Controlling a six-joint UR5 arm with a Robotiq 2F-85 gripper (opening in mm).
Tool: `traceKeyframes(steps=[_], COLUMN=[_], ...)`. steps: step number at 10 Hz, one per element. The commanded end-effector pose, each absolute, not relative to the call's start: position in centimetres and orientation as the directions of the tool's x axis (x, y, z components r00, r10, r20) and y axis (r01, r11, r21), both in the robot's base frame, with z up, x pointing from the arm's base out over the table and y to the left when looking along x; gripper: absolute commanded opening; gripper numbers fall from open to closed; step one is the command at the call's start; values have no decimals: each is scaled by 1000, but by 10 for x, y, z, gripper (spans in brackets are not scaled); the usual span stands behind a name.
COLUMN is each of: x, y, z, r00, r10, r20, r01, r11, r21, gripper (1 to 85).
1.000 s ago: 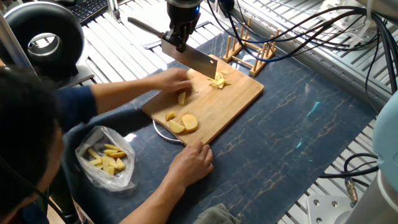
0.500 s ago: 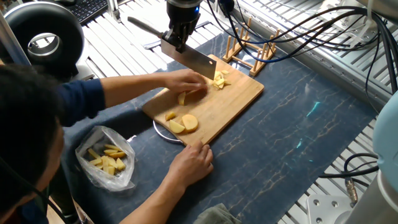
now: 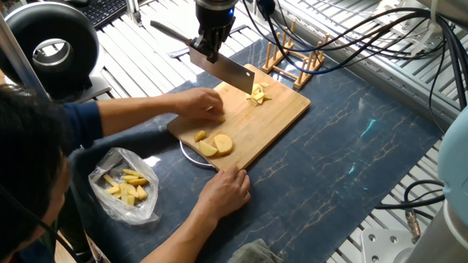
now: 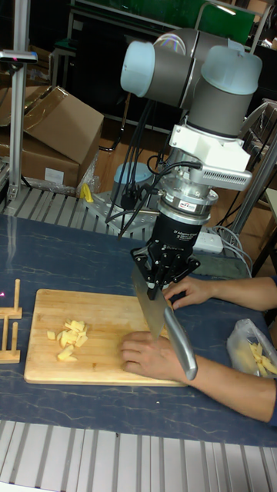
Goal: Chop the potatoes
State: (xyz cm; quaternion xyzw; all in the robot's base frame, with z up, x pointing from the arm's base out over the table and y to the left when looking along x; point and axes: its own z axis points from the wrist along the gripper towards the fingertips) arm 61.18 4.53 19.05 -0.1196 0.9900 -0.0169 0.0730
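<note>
- While the table (image 3: pixel 344 146) spreads dark blue beneath the tool (image 3: pixel 210 45), a bamboo cutting board (image 3: pixel 272 117) lies just below it.
- Clamped tight in the tool's fingers, a cleaver (image 3: pixel 223 67) hangs with its blade above the board, handle pointing away.
- Under the blade, a person's hand (image 3: pixel 199 103) presses on the board; another hand (image 3: pixel 227 191) grips the board's near edge.
- Chopped potatoes (image 3: pixel 255 95) sit beside the blade tip; larger potato slices (image 3: pixel 213 145) lie nearer the person.
- Well apart from the tool, a plastic bag (image 3: pixel 124 185) holds yellow pieces.
</note>
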Motion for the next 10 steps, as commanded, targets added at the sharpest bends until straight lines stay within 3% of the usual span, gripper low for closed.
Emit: traceKeyframes(steps=[1,10], x=[613,612], y=[46,44], z=[190,188], r00=[-961,-964], r10=[-237,-229], r20=[-142,-132], r01=[-233,-226], r11=[971,973], r21=[-45,-37], gripper=[10,10])
